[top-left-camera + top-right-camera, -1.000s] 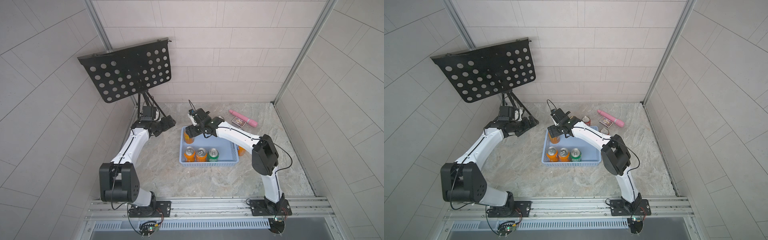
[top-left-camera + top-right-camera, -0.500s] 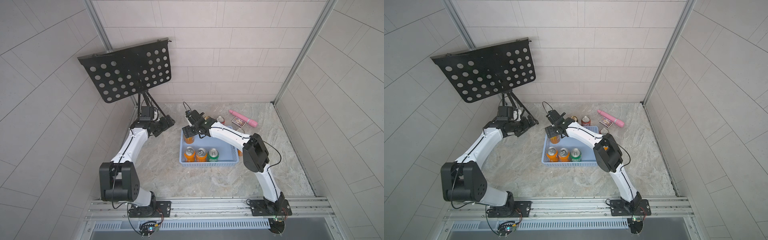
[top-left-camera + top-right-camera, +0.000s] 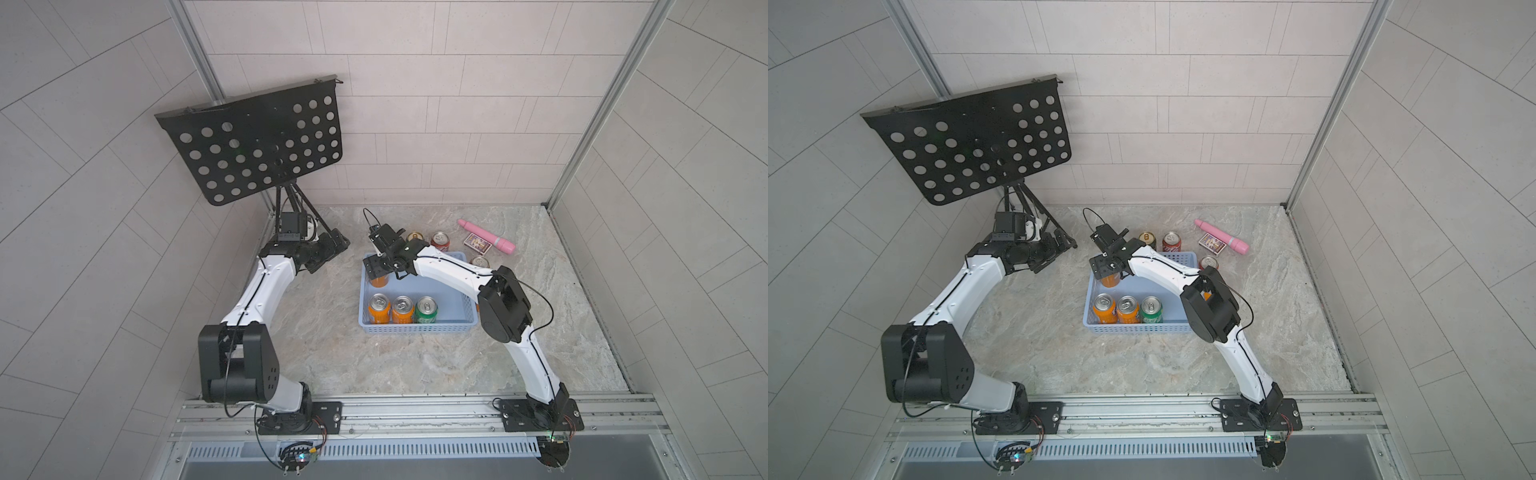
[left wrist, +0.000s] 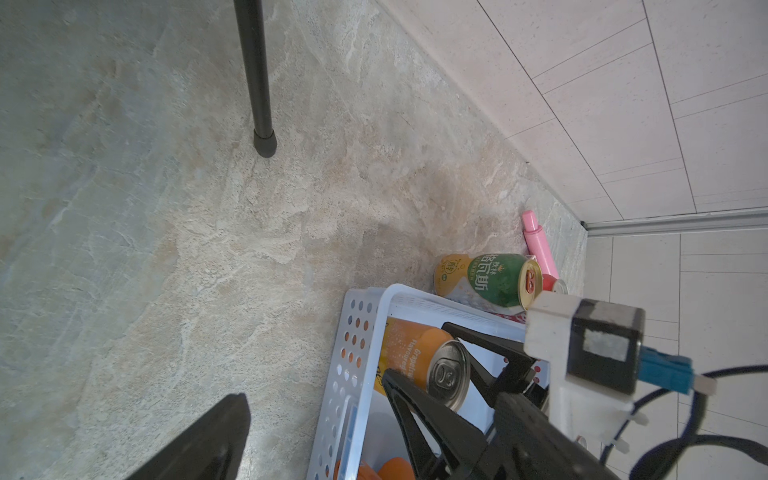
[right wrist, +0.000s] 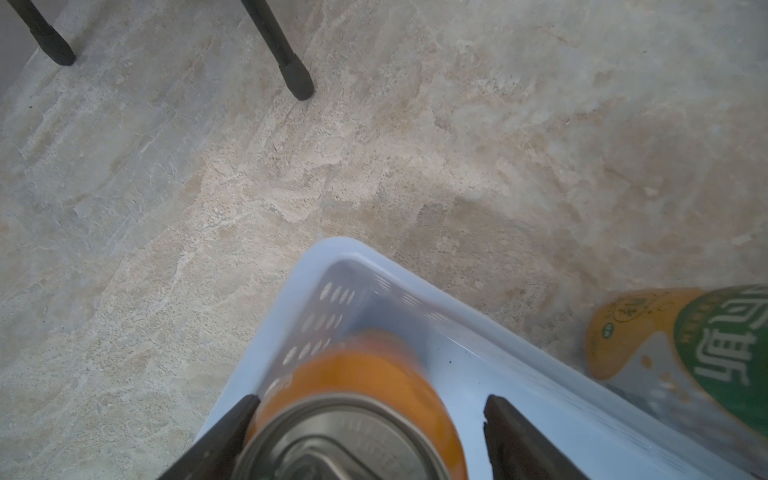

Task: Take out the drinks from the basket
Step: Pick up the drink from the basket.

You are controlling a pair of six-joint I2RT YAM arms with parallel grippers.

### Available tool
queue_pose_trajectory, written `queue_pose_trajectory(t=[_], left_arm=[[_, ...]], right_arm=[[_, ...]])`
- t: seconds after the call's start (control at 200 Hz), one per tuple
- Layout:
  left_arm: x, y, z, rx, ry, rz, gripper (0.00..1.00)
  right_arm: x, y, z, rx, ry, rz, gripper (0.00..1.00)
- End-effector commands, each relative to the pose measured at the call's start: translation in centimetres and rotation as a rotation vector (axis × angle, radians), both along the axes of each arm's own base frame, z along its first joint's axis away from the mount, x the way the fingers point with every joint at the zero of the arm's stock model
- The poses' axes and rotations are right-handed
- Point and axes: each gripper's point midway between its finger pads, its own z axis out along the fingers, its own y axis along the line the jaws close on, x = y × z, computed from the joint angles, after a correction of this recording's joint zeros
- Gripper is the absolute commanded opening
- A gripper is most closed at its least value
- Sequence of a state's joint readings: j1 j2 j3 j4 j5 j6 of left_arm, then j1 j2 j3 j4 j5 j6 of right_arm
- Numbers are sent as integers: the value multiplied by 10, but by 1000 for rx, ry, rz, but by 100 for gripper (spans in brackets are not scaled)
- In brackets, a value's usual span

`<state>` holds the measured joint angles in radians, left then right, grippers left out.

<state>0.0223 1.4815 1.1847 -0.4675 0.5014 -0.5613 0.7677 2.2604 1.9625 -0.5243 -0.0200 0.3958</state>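
Right wrist: right gripper [image 5: 370,402] astride orange can [image 5: 353,374].

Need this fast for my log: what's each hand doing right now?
Left hand: open, holding nothing.
Right hand: open, straddling an orange can in the basket, not clamped on it.

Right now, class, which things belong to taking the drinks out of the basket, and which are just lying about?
Job: basket; right gripper; orange can between its jaws; two more orange cans; green can; outside, dark green can and two red cans.
Lying about: pink tube; card box; music stand.
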Motion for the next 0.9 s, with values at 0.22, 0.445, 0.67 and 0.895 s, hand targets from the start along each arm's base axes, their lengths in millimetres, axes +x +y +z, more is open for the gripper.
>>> queue_pose_trajectory(t=[0.22,0.445,0.67,0.895], left_arm=[[4,2,4,-7,-17,1,100],[4,5,4,0,-17,7,100],[1,18,9,92,-22,28,100],[5,17,27,66,-77,50,100]], right_arm=[[-2,-6,-6,-29,13,-17,72],[-3,-7,9,-19,-6,-20,44],[-8,-10,53,26,-51,-14,32],[-6,-19,106,44,-147,-20,31]])
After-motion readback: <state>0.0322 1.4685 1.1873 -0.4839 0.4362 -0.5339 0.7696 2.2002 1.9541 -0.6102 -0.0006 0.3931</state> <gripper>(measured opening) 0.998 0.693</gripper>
